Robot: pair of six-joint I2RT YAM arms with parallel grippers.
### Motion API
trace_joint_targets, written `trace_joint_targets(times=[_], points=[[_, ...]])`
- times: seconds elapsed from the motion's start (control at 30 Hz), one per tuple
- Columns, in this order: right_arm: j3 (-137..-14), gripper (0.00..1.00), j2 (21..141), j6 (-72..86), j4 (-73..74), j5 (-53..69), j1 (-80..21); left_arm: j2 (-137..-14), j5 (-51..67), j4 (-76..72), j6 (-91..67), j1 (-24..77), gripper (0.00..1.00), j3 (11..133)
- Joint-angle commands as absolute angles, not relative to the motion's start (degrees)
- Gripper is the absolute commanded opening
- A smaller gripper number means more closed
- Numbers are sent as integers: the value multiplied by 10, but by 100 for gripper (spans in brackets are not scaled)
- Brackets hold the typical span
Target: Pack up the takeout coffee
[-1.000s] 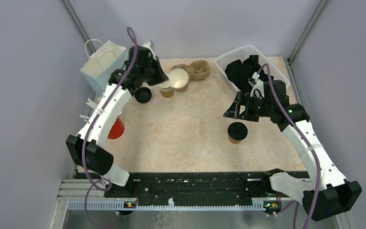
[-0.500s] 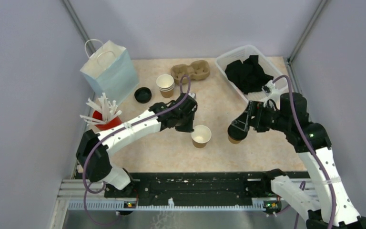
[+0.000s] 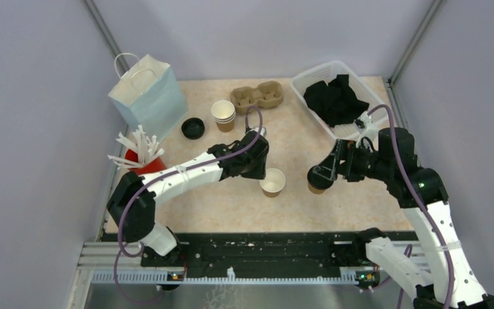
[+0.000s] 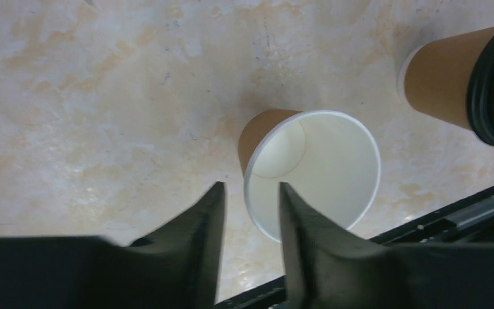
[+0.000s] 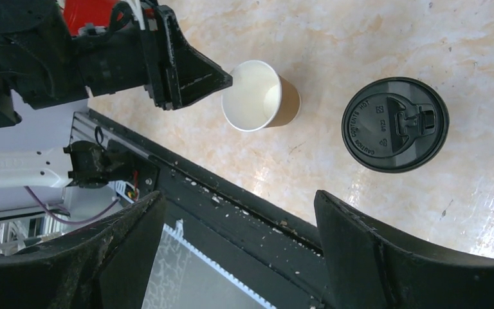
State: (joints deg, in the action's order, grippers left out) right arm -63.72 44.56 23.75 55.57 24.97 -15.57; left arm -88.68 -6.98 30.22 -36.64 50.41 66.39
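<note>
Left pincer (image 4: 251,190) sat narrowly parted astride the open cup's (image 4: 312,174) rim, with no firm hold. Right pincer (image 5: 239,199) gaped wide and empty over the lidded cup (image 5: 395,123). Both cups stood mid-desk (image 3: 231,206), near each other. Risk: the finger inside the rim could snag on lifting and tip the light cup.

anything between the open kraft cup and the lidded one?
Nothing: bare marbled tabletop separates the lidless kraft-brown paper cup from the black-lidded paper cup, clearest in right wrist view.

Lidless kraft cup (image 3: 272,182) stands upright beside a seemingly upright lidded cup (image 5: 395,123).
</note>
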Motion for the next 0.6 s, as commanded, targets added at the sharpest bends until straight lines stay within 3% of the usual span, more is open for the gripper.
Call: trace_joint_targets(times=[0.0,0.13,0.27,0.4,0.57], points=[[-640,85,460,227,549,252,-153,-852,-128,340,-360,499,52,704],[-637,86,482,220,531,250,-153,-800,-156,383,-316,447,72,716],[-629,86,518,221,505,258,-153,-789,-119,385,-255,299,81,725],[-633,85,562,211,489,262,-152,-873,-88,369,-214,173,78,789],[-653,86,616,189,496,251,-153,-1036,-97,418,-225,104,70,940]])
